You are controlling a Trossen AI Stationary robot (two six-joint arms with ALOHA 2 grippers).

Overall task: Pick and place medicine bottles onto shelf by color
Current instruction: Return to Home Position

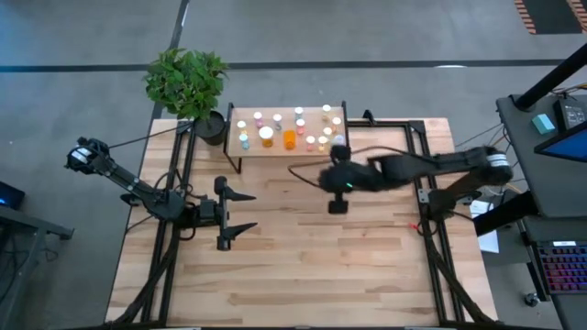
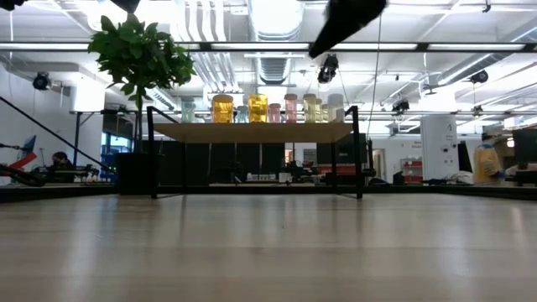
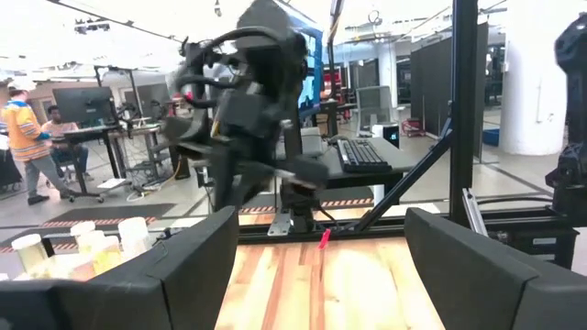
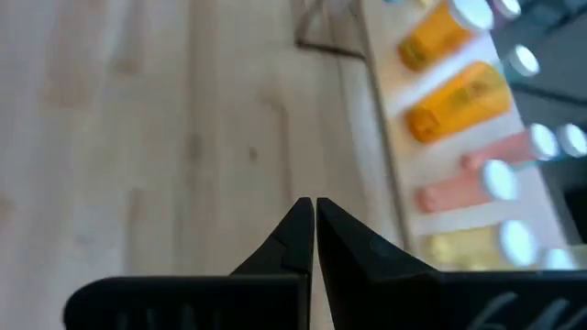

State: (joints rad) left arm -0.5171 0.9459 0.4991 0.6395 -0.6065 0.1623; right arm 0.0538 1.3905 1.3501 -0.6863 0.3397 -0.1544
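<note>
The sorting looks finished. All the small cylindrical medicine bottles with pale round caps (image 1: 266,135) that I can find stand on the low shelf with a light wood top and thin black legs (image 2: 252,132), at the table's far edge. I see none on the boards.

In the low view the row reads bluish, amber, pink, yellowish, white (so the colour grouping seems to hold, though the rows behind are hidden). All that is left, I judge, is parking the arms.

The right gripper (image 1: 337,206) hangs above the table just in front of the shelf, its 2 fingers pressed tip to tip on nothing. The left gripper (image 1: 249,213) waits at the left, fingers spread wide and empty.

The tabletop (image 1: 303,266) is pale wooden planks. A leafy green potted plant (image 1: 188,81) stands at the shelf's left end. Beyond is an open workshop with a grey floor, ceiling lights, desks and a person (image 3: 18,128) far off.
</note>
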